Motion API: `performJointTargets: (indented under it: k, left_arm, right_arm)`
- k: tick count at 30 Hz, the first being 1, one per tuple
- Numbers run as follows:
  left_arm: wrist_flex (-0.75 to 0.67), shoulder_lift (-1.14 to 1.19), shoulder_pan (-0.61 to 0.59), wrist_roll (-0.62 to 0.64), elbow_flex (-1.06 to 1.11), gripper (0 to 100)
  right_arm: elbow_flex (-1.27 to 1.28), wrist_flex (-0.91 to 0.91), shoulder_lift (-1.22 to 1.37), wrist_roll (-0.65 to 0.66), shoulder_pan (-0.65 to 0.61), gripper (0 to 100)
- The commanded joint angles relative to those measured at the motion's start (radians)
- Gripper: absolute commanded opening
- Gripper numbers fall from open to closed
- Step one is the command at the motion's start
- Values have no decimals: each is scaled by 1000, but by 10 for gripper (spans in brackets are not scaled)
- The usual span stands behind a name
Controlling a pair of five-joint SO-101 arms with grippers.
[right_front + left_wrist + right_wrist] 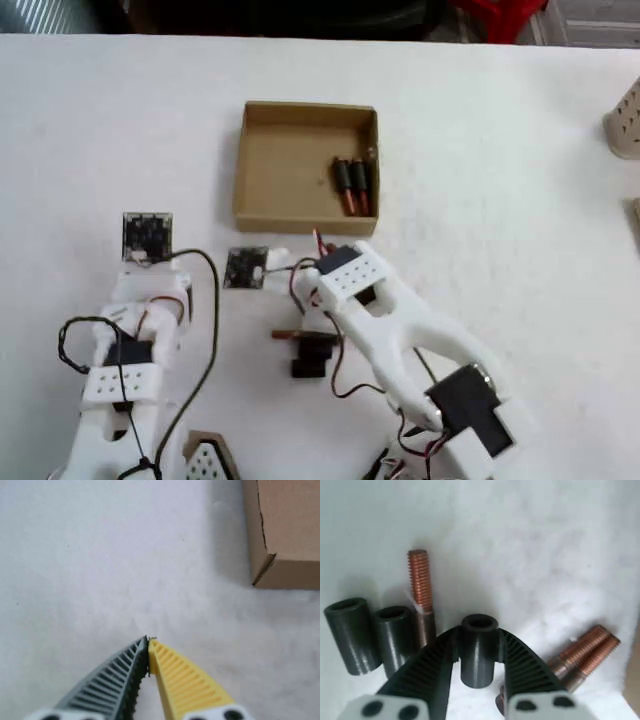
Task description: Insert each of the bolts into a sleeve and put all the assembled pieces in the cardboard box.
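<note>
The right gripper (pixel 479 639) is clamped on a black sleeve (pixel 479 662). Just beside it are two more sleeves (pixel 350 635) and a copper bolt (pixel 420 582). The left gripper (pixel 148 645) is closed on nothing, near the cardboard box (pixel 290 160). The box sits at upper centre of the high view, with assembled pieces (pixel 352 185) along its right side.

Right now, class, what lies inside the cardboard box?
Two black sleeves with copper bolt ends sticking out lie side by side near one wall of the box. The bolts' parts within the sleeves are hidden.
</note>
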Motion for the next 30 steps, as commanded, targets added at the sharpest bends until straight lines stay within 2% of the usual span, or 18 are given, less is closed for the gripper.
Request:
performJointTargets:
  k: [1, 7, 10, 15, 22, 26, 30]
  left_arm:
    - [2, -7, 13, -9, -6, 21]
    - [2, -7, 13, -9, -8, 21]
    - [2, -7, 13, -9, -9, 21]
    - [20, -1, 18, -8, -34, 21]
    - [290, 1, 90, -8, -163, 21]
    - [413, 2, 137, -8, -227, 20]
    - [611, 2, 205, -8, -367, 20]
  right_arm:
    - [-25, 21, -163, -238, 62, 17]
    - [-15, 173, -361, -427, 219, 17]
    - [49, 205, -430, -473, 297, 17]
    - [221, 148, -487, -491, 449, 17]
    - [377, 22, -573, -485, 728, 17]
    - [434, -10, -662, -485, 792, 17]
    - [477, -13, -760, -485, 839, 17]
